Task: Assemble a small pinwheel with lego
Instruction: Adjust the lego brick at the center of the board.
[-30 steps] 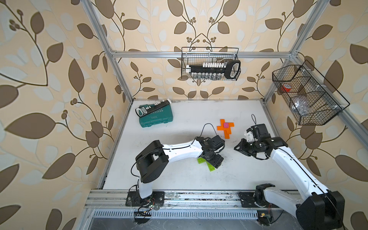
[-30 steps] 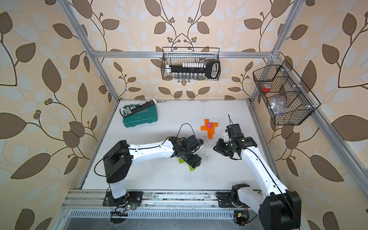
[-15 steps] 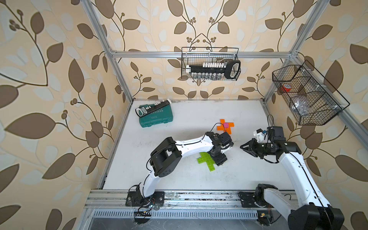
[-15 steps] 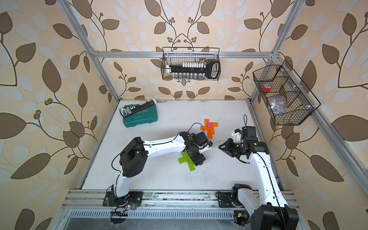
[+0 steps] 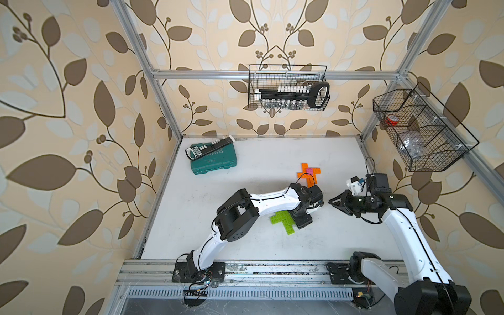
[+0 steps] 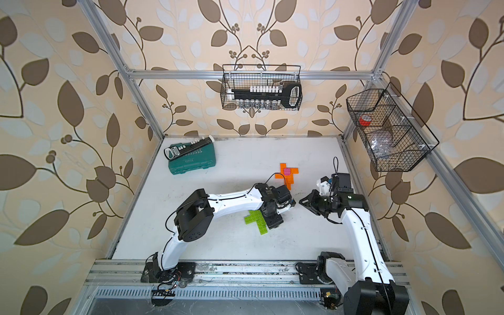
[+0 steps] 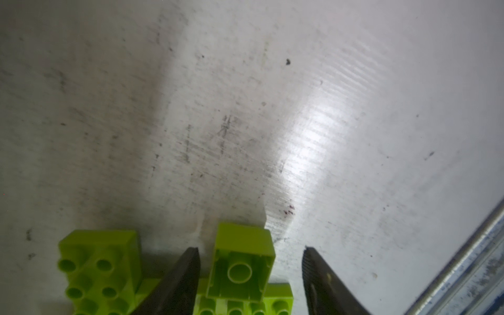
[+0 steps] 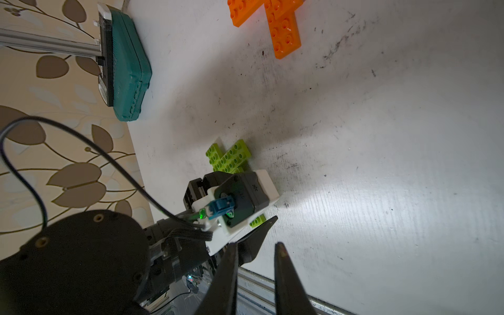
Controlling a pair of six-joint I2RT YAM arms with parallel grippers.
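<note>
**Straddling an upturned lime brick: left claw, front of bench**

**Item 1.** Lime-green lego cluster (image 5: 282, 221): flat studded bricks lying crossed on the white bench (image 5: 245, 188), toward the front and near mid-width. One upturned green brick (image 7: 240, 268), hollow underside showing, sits at the cluster's edge between the fingers of the left claw (image 7: 251, 248). The claw is spread. There is a sliver of gap on one side of the brick and a wider gap on the other, so it pinches nothing.

**Item 2.** Orange lego cross (image 5: 307, 176) with a pink brick (image 5: 309, 171) on its centre, flat on the bench behind the left wrist, apart from the green cluster.

**Room.** Bare bench runs from the cluster forward to the front rail (image 5: 245, 268) and leftward to the side wall. A teal case (image 5: 215, 163) lies in the far left corner, well apart.

**Writing.** The lettering on the case lid is too small to read. A small cross mark shows on the grey housing (image 8: 246, 191) at the left wrist.

**Pose.** Left arm: elbow raised, forearm reaching rightward, wrist turned down over the cluster. Right arm: rises along the right edge, wrist bent leftward. The right claw (image 8: 256, 244) hovers above the bench, tips narrowly parted and empty, pointing at the left wrist, near it.
</note>
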